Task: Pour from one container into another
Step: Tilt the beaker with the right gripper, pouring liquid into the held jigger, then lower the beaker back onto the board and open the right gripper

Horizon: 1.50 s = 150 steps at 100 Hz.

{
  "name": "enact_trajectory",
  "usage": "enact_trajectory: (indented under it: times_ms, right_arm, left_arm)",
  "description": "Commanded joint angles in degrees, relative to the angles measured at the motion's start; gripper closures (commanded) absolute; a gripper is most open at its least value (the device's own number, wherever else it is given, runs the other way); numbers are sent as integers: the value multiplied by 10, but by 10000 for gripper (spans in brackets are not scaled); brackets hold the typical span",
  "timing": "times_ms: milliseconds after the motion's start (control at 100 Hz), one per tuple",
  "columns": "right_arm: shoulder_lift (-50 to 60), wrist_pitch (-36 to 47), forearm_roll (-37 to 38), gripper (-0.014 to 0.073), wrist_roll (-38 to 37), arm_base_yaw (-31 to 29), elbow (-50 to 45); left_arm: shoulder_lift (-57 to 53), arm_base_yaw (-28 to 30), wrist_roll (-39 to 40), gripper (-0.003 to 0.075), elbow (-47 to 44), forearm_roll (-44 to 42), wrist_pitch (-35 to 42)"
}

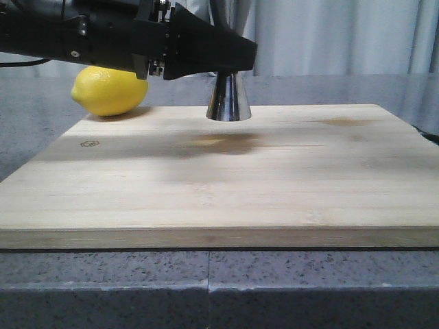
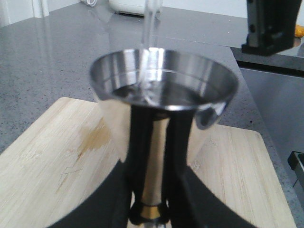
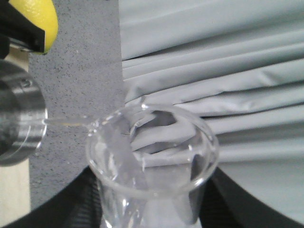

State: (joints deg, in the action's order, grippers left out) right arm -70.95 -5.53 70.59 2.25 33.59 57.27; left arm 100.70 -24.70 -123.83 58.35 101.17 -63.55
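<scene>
The desk (image 1: 41, 147) carries a wooden board (image 1: 219, 185), my landmark. The jigger (image 1: 228, 99) is held in the air above the board, toward its far edge, the left claw (image 2: 151, 211) clamped round its waist to steady it. The lemon (image 1: 110, 90) lies off the far-left corner. The right claw (image 3: 151, 209) grips the beaker (image 3: 152, 152), tipped sideways (a thin stream runs from its lip) over the jigger's mouth.

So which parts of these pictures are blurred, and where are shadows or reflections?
Front view: a soft shadow lies across the board below the left gripper. Left wrist view: the jigger is slightly soft and mirrors the dark fingers. Right wrist view: the beaker is blurred, the curtain distorted through it.
</scene>
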Motion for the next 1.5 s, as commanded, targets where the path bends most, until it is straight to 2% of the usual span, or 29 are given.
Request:
enact_trajectory:
  times_ms: [0, 260, 440, 620, 770, 1220, 1490]
  right_arm:
    - [13, -14, -46, 303, -38, 0, 22]
    - [13, -14, -182, 303, -59, -2, 22]
    - [13, -2, -249, 303, -141, -41, 20]
    - [14, 97, -299, 303, -239, -116, -26]
    - [14, 197, -345, 303, -258, -169, -91]
    - [14, 426, -362, 303, -258, -293, -254]
    - [-37, 510, -362, 303, -258, -315, -283]
  left_arm:
    - [-22, -7, 4, 638, 16, 49, -42]
    - [-22, -7, 4, 638, 16, 49, -42]
    - [-22, -7, 4, 638, 16, 49, -42]
    - [-22, -7, 4, 638, 16, 49, -42]
    - [-22, -7, 4, 638, 16, 49, -42]
    - [-22, -7, 4, 638, 16, 46, -42]
    - [-22, -7, 4, 638, 16, 45, -42]
